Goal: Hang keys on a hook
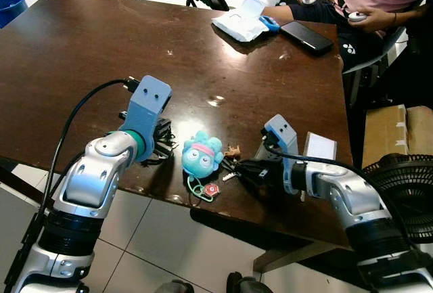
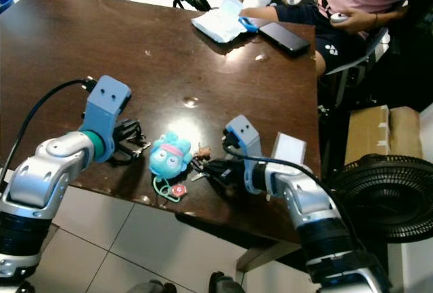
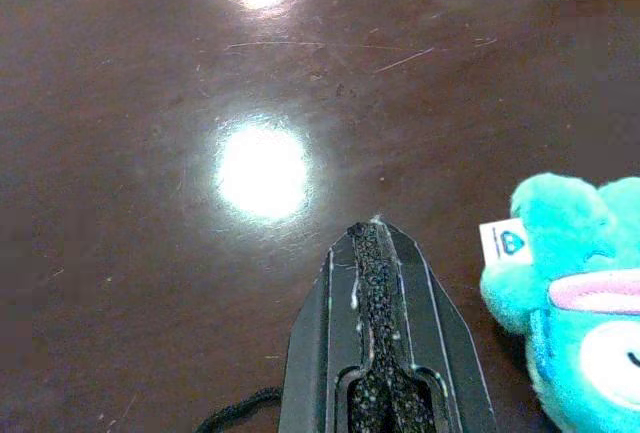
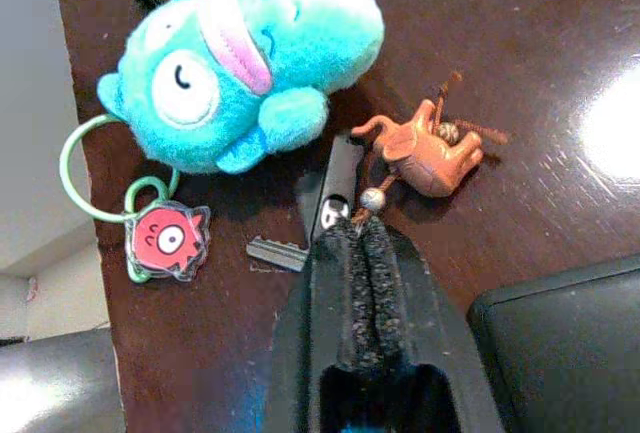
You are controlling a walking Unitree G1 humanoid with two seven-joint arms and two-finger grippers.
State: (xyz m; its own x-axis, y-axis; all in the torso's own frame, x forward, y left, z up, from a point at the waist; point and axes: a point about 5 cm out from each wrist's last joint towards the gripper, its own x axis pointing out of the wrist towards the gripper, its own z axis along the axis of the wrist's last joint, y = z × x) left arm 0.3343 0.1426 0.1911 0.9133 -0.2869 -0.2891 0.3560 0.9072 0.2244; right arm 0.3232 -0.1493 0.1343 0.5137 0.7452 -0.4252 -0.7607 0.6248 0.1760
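Note:
A bunch of keys (image 4: 330,203) lies near the front edge of the dark brown table (image 1: 81,56). It carries a small brown animal figure; a turquoise plush toy (image 1: 201,154) with a red charm (image 4: 165,241) on a green ring lies beside it. My right gripper (image 1: 238,169) lies low on the table just right of the plush, its fingers shut on the black key head; a silver key blade (image 4: 275,251) sticks out beside the tips. My left gripper (image 1: 162,143) hovers over the table left of the plush, shut with nothing in it.
A white box (image 1: 319,147) lies just beyond my right wrist. At the far right corner a person sits holding controllers, with a black phone (image 1: 306,36) and a white packet (image 1: 240,24) on the table. A black fan (image 1: 399,185) and a cardboard box (image 1: 399,134) stand to the right.

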